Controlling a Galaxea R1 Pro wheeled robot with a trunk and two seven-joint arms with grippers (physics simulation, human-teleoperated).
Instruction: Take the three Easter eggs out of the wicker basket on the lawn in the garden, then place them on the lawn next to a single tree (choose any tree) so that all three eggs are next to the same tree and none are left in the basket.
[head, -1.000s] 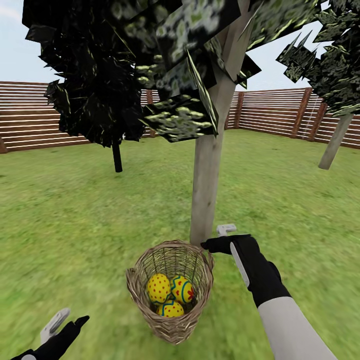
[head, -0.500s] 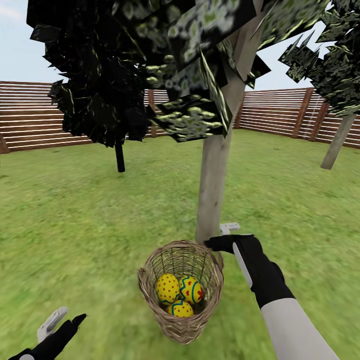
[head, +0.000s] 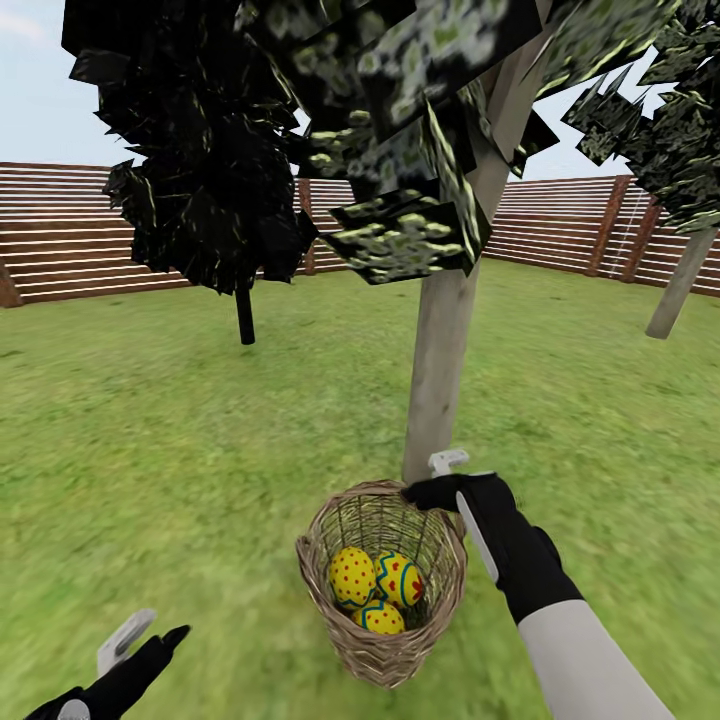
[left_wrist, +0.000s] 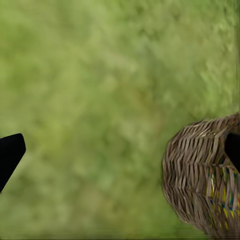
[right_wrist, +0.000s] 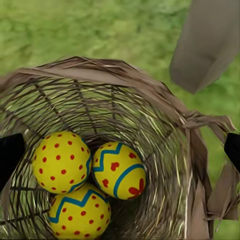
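Note:
The wicker basket (head: 385, 640) stands upright on the lawn (head: 180, 450) just in front of a tree (head: 440, 370) with a pale trunk. Three Easter eggs lie together on its bottom: a red-dotted one (right_wrist: 61, 162), one with blue stripes and red marks (right_wrist: 120, 171), and one with a blue zigzag (right_wrist: 80, 212). My right gripper (head: 432, 477) hovers open over the basket's far right rim, looking straight down at the eggs, fingertips (right_wrist: 10, 155) wide apart. My left gripper (head: 142, 638) hangs open, low over the grass left of the basket (left_wrist: 200, 180).
A dark tree with a thin black trunk (head: 245, 315) stands further back on the left, and another pale trunk (head: 680, 285) at the far right. A brown slat fence (head: 60, 245) rings the grass. The pale trunk (right_wrist: 210, 40) rises close beside the basket rim.
The whole picture has shifted, so the camera moved; tree and basket slid rightward in view. My right gripper now sits over the basket's far rim rather than beside its right edge.

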